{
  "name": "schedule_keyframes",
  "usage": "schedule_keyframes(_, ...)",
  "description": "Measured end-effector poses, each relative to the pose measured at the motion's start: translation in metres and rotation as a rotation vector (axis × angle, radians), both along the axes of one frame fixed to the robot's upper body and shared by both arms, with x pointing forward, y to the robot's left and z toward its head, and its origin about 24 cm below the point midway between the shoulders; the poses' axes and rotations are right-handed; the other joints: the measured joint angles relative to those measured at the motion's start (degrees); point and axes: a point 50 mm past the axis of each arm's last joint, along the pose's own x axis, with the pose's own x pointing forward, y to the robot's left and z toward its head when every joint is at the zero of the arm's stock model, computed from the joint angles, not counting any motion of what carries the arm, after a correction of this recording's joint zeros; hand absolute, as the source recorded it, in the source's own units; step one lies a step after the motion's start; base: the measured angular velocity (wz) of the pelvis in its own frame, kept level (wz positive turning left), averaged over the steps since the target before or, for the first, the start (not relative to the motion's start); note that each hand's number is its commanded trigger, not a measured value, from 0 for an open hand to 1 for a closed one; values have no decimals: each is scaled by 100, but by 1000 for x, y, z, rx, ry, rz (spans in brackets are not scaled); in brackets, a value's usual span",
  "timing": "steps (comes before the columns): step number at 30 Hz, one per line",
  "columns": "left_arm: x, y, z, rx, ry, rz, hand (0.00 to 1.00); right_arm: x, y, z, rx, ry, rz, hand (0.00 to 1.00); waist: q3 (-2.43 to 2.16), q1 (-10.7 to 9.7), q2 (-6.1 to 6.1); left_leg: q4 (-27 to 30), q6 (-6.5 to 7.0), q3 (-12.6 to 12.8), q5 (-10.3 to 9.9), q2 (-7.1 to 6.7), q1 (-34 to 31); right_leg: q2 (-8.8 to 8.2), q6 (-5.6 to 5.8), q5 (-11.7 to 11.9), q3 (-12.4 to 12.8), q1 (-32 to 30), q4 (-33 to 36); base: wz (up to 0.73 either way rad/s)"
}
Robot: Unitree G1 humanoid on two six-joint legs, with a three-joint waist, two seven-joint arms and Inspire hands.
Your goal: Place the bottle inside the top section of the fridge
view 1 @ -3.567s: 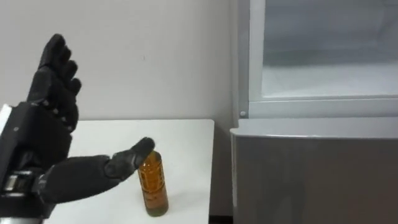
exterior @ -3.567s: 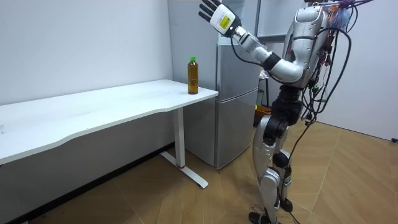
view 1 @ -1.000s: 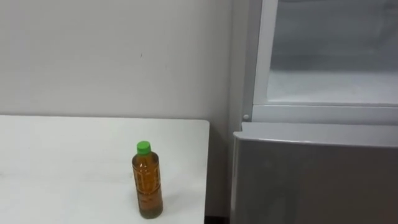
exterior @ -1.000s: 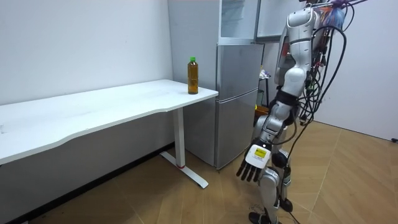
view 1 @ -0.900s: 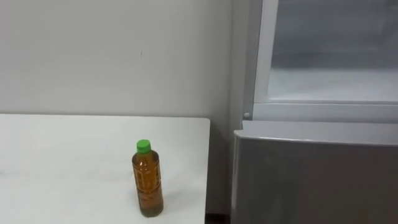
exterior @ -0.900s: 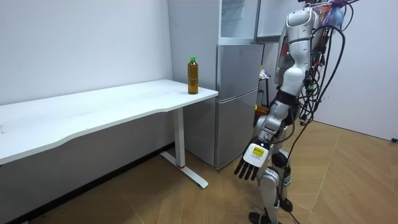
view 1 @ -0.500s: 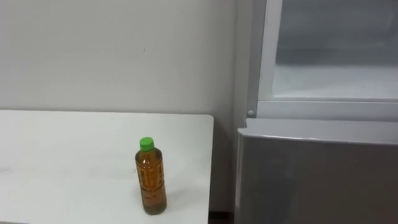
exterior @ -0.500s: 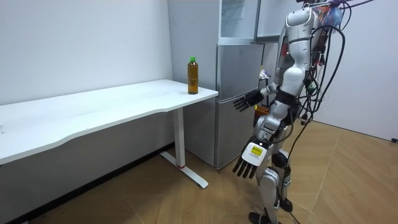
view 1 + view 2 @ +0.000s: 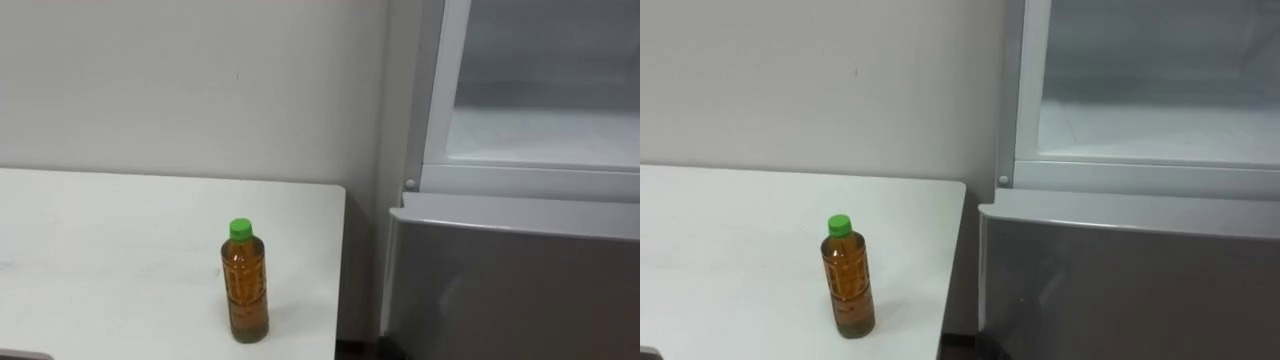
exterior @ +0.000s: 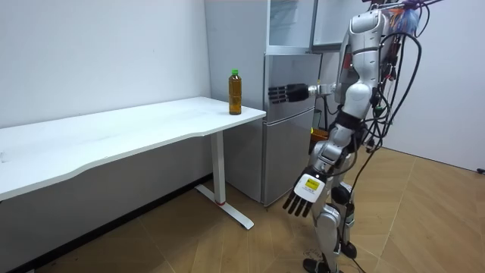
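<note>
The bottle (image 9: 245, 283) stands upright on the table (image 9: 100, 250) near its fridge-side edge, well ahead of and above my left hand (image 10: 301, 194), which hangs by my leg with fingers loosely apart. My right hand (image 10: 286, 93) is held out level before the fridge (image 9: 510, 280), fingers straight and empty, with the bottle off to its left.

Beyond the right hand (image 10: 288, 92), the upper fridge (image 9: 520, 180) is cut off by the top and right edges, and what seems to us a shelf (image 9: 545, 135) inside is a pale blur. That hand covers part of the middle door (image 10: 289, 148). The table (image 9: 100, 250) runs off left and below.
</note>
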Motion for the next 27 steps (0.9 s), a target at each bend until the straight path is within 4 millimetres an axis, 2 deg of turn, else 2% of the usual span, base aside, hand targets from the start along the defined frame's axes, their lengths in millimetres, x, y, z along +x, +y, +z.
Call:
schedule_keyframes(7,-3,-1,0,-5,12,-17,0,18,8,28,10,-121,29,0,-14,70,-13,19,2,-3,1,10,11,0,-3,15,20,-26,76,-1)
schedule_keyframes(14,-7,1,0,-4,25,2,0,23,9,36,10,-156,25,0,-16,197,-73,32,2,-28,0,19,12,7,-12,21,21,4,83,0)
schedule_keyframes(20,-8,2,0,-1,30,3,0,32,13,52,14,-223,33,0,-18,229,-126,34,2,-47,0,19,-5,9,-14,24,-2,-17,88,0)
schedule_keyframes(23,-8,4,0,4,29,1,0,35,13,57,15,-239,22,0,-36,240,-170,28,2,-49,0,17,-10,9,-13,25,-5,-24,83,0)
schedule_keyframes(27,-6,5,1,21,29,-26,0,38,14,61,25,-251,17,0,-38,300,-191,34,2,-50,0,16,-15,9,-13,25,-11,-21,71,0)
